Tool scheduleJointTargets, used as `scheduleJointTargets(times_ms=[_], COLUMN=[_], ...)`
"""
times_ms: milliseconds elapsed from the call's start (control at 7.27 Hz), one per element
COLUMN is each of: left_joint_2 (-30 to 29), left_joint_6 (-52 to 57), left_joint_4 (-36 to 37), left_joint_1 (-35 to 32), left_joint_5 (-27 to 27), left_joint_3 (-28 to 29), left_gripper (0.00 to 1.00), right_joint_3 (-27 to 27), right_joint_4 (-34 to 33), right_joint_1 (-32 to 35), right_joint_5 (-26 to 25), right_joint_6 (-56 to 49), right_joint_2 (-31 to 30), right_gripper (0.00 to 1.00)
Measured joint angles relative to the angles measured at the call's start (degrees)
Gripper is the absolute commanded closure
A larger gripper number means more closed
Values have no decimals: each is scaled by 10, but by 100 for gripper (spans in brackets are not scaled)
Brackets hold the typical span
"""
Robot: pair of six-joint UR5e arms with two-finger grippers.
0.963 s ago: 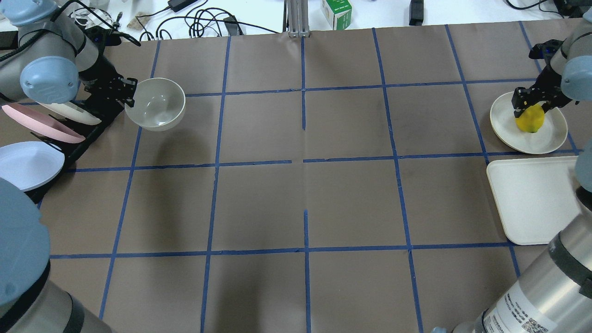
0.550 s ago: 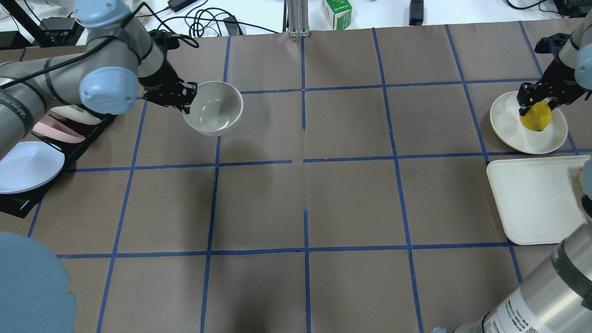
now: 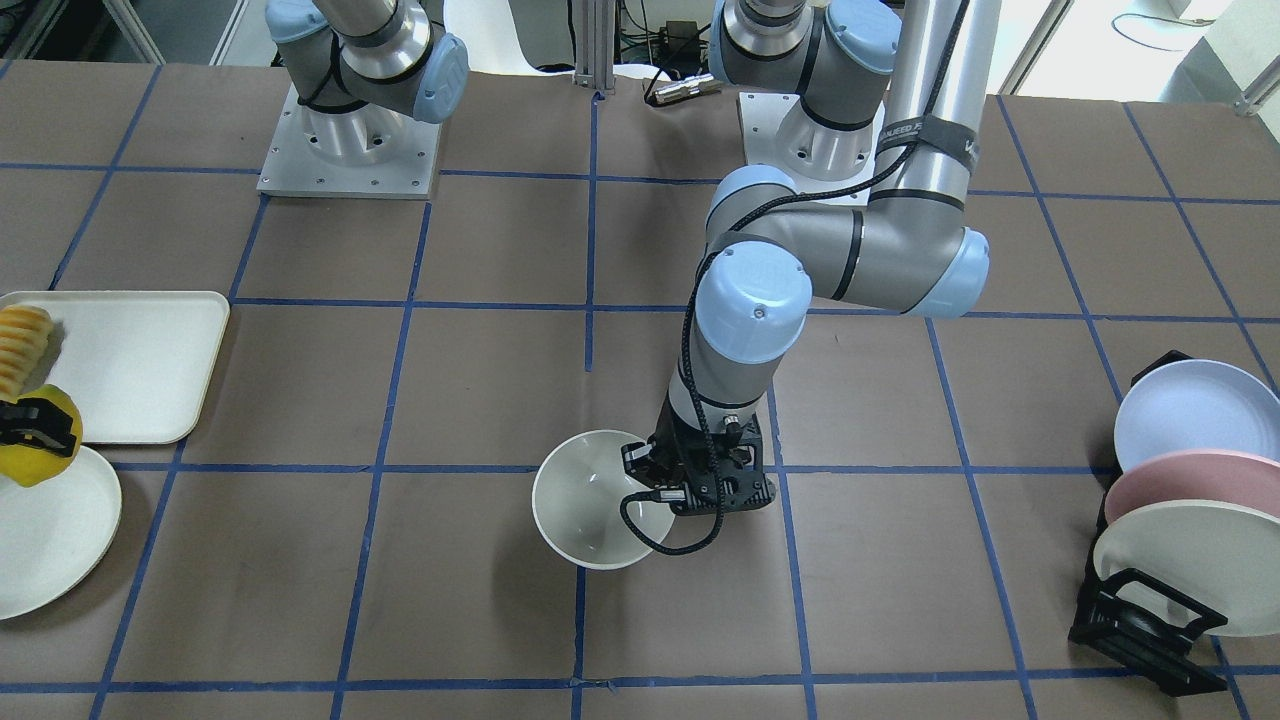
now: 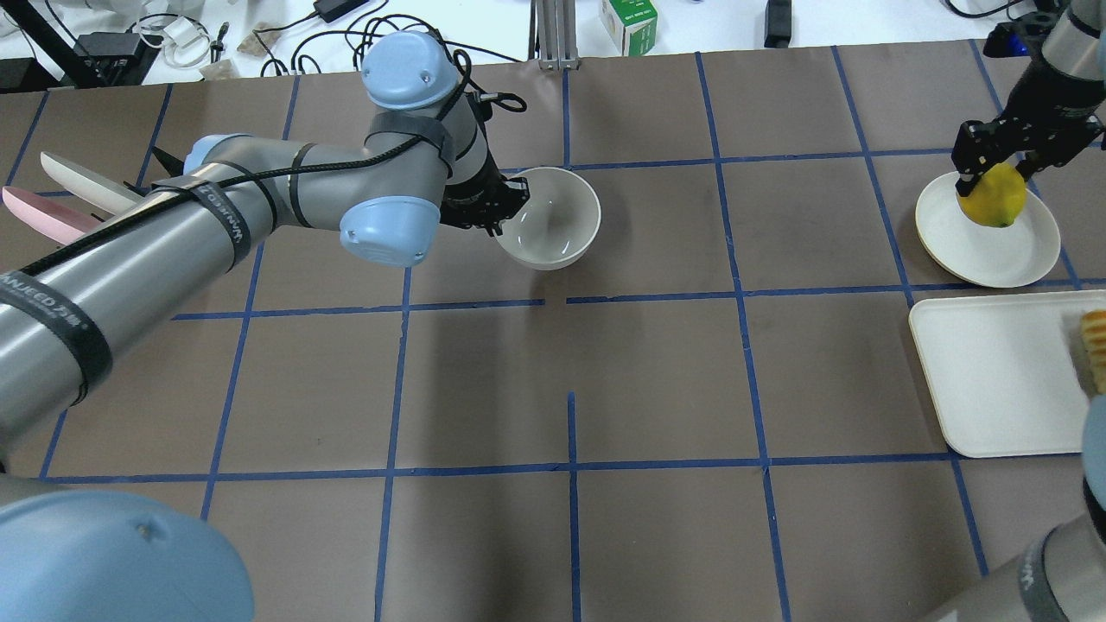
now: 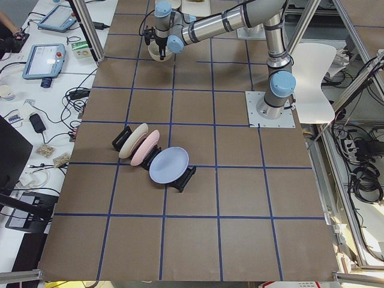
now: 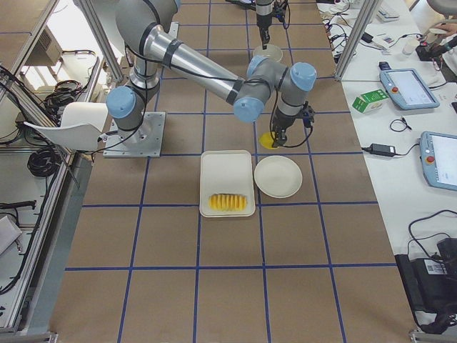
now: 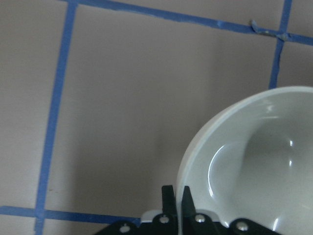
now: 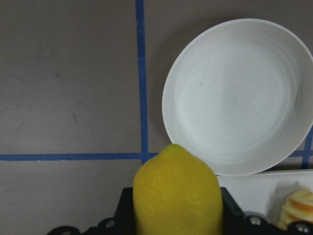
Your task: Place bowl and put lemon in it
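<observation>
Overhead exterior puts the deep, round, glossy off-white bowl (image 4: 553,220) near the middle of the brown, blue-taped worktop (image 4: 657,380), on its far half, with the left end effector (image 4: 508,204) clamped on the rim. From the left wrist view we see the fingers (image 7: 168,196) pinching that thin wall, one outside and one inside. The base does not touch the worktop yet. We judge the bowl to be stiff, slick and breakable. A rim pinch leaves its weight hanging to one side, so we would lower it level and let go only once it sits flat. Well apart, at the worktop's right end, the right end effector (image 4: 994,177) grips the small bright yellow oval lemon (image 4: 992,199) across its middle, raised over the far edge of a shallow off-white plate (image 4: 1011,255). Just beside the plate lies a rectangular off-white tray (image 4: 994,371) carrying ridged orange-yellow sliced food (image 4: 1096,345). We expect the lemon to be light and firm, with a waxy rind that gives a little. Holding it at its broad middle seems sound to us, since the pointed ends would slip. It will likely roll, so we would release it low inside the high walls rather than drop it on the glaze.
</observation>
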Motion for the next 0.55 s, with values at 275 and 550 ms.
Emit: scheduleJointTargets(times_ms=[275, 550], left_joint_2=[-9, -14], left_joint_6=[20, 39], left_joint_4=[17, 14], left_joint_1=[-7, -7], left_joint_5=[-6, -20], left_joint_3=[-24, -33], left_gripper=[56, 0], right_joint_3=[0, 0], right_joint_4=[7, 8], right_joint_1=[61, 138], right_joint_5=[14, 19], right_joint_6=[56, 156], right_joint_2=[-15, -18], right_gripper=[100, 100])
